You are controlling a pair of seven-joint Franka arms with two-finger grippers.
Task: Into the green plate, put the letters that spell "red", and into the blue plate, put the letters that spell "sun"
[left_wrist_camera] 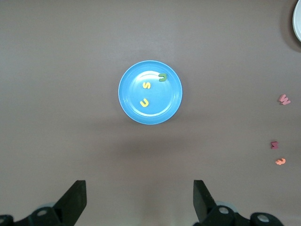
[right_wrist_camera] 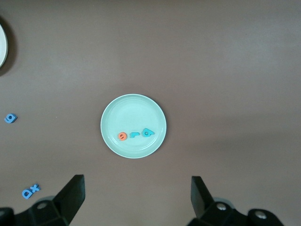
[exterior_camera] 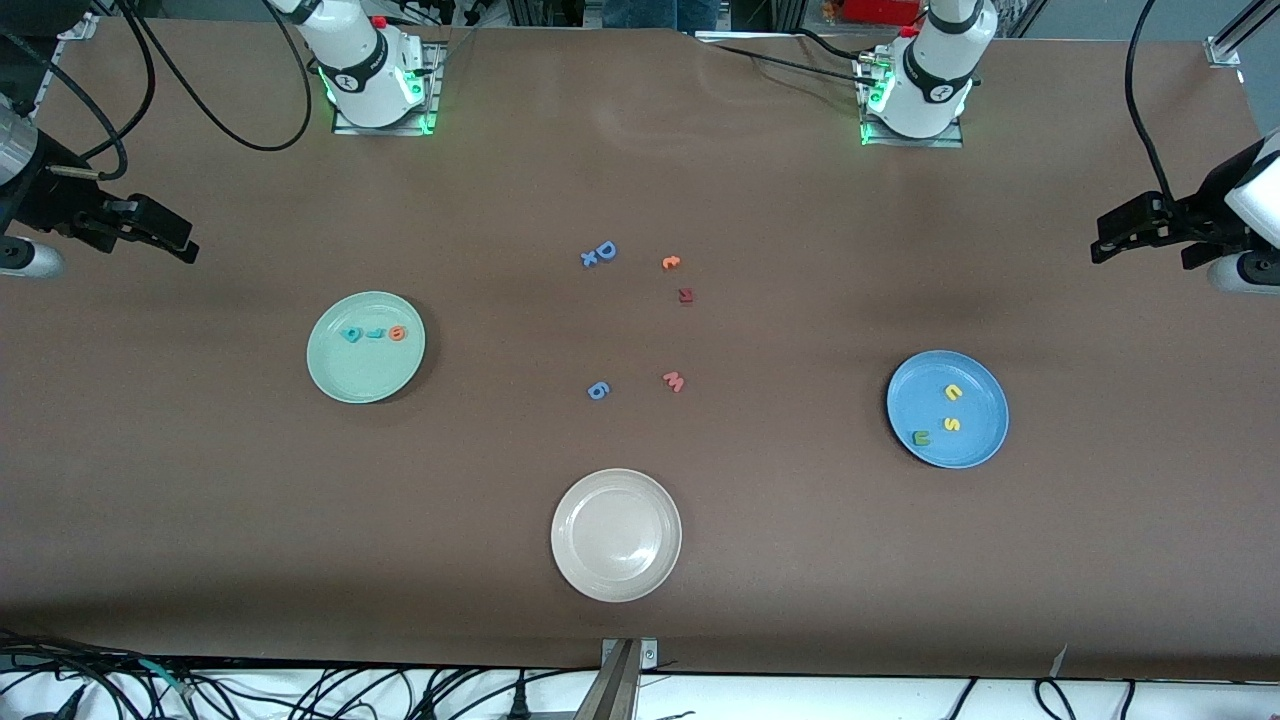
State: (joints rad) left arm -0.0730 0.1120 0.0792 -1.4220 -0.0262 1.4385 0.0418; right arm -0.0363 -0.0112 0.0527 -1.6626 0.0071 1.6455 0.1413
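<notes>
Lying between plates, loose letters (exterior_camera: 640,320) and beige plate (exterior_camera: 616,535); both grippers' jaws released.

L claw (left_wrist_camera: 139,200), R claw (right_wrist_camera: 136,197): open, raised

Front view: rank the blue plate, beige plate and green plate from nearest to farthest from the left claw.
1. Blue plate, at the left arm's end, closest to the left claw.
2. Beige plate, mid-table, nearest the camera.
3. Green plate, at the right arm's end.
</notes>
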